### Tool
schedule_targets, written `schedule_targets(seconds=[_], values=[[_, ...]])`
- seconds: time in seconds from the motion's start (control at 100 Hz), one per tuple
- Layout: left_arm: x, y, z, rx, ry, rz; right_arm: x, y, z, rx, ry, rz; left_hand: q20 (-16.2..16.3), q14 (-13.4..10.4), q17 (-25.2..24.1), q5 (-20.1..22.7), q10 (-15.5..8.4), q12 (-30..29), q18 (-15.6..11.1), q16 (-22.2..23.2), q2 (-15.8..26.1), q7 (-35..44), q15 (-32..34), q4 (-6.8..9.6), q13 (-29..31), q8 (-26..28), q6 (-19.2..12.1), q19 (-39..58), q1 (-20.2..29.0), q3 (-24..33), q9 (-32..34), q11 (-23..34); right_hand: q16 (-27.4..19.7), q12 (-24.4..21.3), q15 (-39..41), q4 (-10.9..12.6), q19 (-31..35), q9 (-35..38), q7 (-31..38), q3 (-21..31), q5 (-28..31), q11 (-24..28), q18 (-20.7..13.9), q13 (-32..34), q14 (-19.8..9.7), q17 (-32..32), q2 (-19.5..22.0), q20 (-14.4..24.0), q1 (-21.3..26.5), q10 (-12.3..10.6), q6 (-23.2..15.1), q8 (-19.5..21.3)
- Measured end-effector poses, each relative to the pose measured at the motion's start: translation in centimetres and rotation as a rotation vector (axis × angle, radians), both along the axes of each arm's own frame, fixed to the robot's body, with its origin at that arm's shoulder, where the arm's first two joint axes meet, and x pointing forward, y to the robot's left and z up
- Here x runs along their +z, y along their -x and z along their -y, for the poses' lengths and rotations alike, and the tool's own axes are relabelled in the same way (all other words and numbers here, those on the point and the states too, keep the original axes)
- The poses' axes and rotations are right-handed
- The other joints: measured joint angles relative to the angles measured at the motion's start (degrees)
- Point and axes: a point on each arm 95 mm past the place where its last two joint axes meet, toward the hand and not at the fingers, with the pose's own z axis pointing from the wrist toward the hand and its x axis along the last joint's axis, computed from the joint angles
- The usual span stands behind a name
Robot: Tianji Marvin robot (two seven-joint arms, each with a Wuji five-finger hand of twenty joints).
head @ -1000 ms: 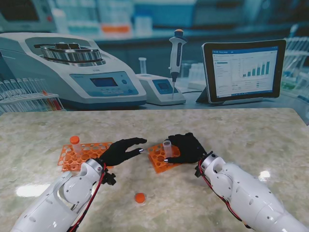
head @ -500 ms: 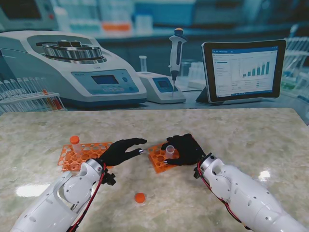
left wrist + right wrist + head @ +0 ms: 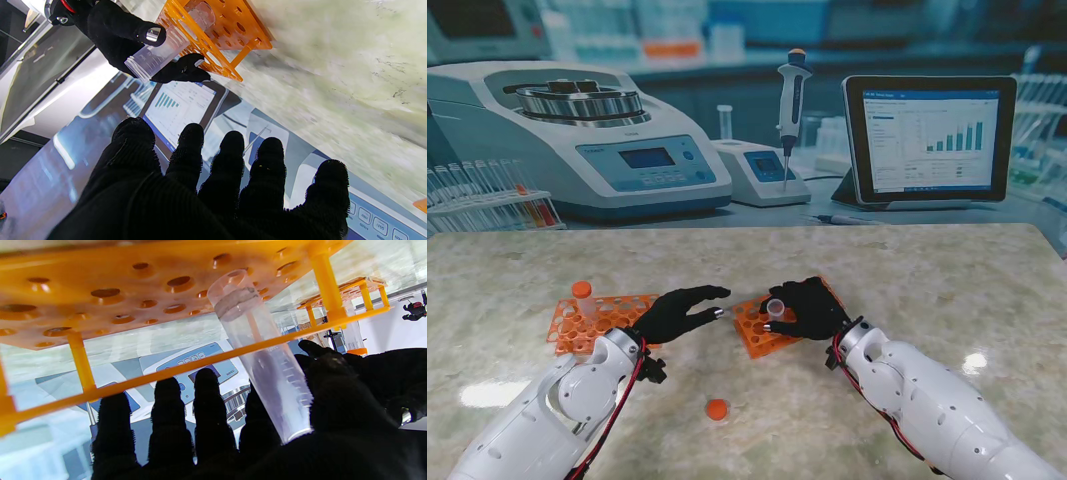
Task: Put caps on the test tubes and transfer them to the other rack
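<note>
Tube point(image 3: 267, 373) tilted, seemingly gripped—wrist view only.

Place: it was a laboratory.
Evidence: a centrifuge point(image 3: 592, 140) and a pipette point(image 3: 793, 100) on its stand were printed on the backdrop, and orange tube racks point(image 3: 592, 318) stood on the worktop point(image 3: 947, 290).

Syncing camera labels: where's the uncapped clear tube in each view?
Stand view: uncapped clear tube in the right hand, over the right orange rack.
Left wrist view: tube between the right hand's fingers, tilted.
Right wrist view: tube, centre, still in the rack.
Shared landmark: the right orange rack.
</note>
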Motion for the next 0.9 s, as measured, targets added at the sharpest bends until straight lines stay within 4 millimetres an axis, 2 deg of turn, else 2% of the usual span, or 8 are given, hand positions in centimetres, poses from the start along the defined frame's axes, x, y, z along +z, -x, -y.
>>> schedule_targets(seconds=[0.39,0.9], values=[[0.0,0.0,-0.1,0.001,-0.001,0.002,0.4,0.1,0.0,-0.009,-0.007,0.004,0.0,0.0,0.0,0.0,0.0,0.0,0.0,0.0,0.6,0.0,0.0,0.0,0.0,0.0,0.0,0.0,0.0,0.0,0.0,0.0,0.0,0.0,0.0,-0.1,0.6,0.4,1.6,-2.0,0.4,0.0,-0.5,0.1,-0.1,1.0,0.8,0.0,1.0,-0.8,0.0,-1.0],[0.1,0.0,-0.2,0.002,0.0,0.006,2.5,0.6,0.1,-0.003,-0.031,0.042,0.0,-0.1,0.0,0.1,0.0,0.0,-0.1,0.0,0.6,0.0,0.0,0.0,0.0,0.0,0.0,0.0,0.0,0.0,0.0,0.0,0.0,-0.1,0.0,-0.1,0.8,3.0,1.7,-2.8,1.2,0.2,-0.5,1.2,-0.7,2.1,0.8,0.3,1.1,-2.3,0.0,-1.6]])
